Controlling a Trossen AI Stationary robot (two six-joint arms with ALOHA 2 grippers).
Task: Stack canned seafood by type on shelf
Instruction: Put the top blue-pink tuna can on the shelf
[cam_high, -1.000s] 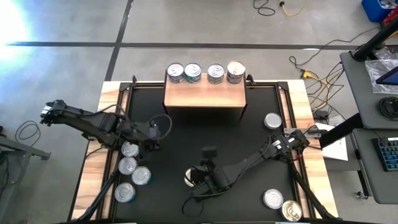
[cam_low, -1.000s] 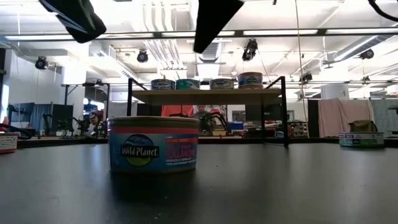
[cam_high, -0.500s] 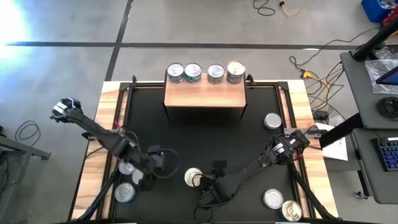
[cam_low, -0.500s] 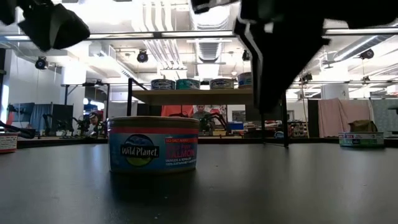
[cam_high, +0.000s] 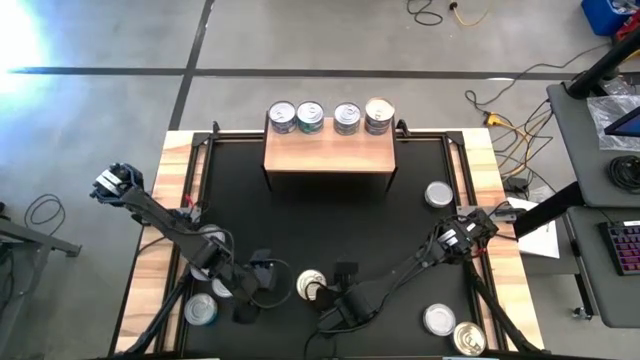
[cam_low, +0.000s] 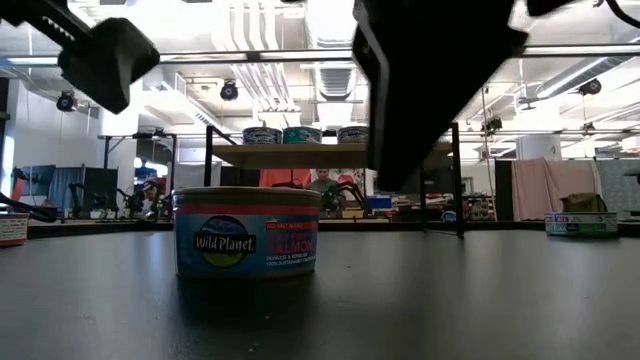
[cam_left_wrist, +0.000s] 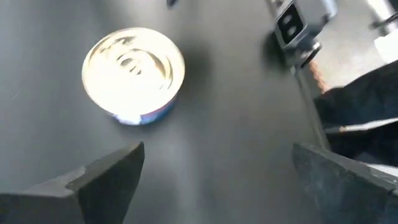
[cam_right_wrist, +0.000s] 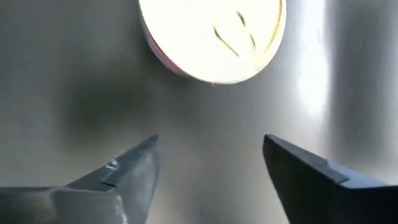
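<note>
- My left gripper (cam_high: 258, 290) sits low in the high view, lower left of centre, arm running diagonally up to the upper left. Fingers (cam_left_wrist: 106, 177) spread wide, nothing between them.
- My right gripper (cam_high: 333, 292) sits at lower centre, arm stretching away to the right. Its fingers (cam_right_wrist: 127, 171) are parted too, empty.
- One tin (cam_high: 311, 285) stands on the black mat (cam_high: 330, 215) between the two grippers, just beside each; neither touches it. In the low view it reads as a salmon tin (cam_low: 247, 233), centre left.
- Shelf (cam_high: 329, 152) at upper centre; four tins (cam_high: 329, 117) in a row along its far edge.
- More tins: lower left edge of the mat (cam_high: 201, 309), right side (cam_high: 438, 194), lower right corner (cam_high: 440, 320).
- Versus a second ago: both grippers were already spread then, as now. My left arm has swung down from the tins at the left toward the central tin; my right has edged slightly lower.
</note>
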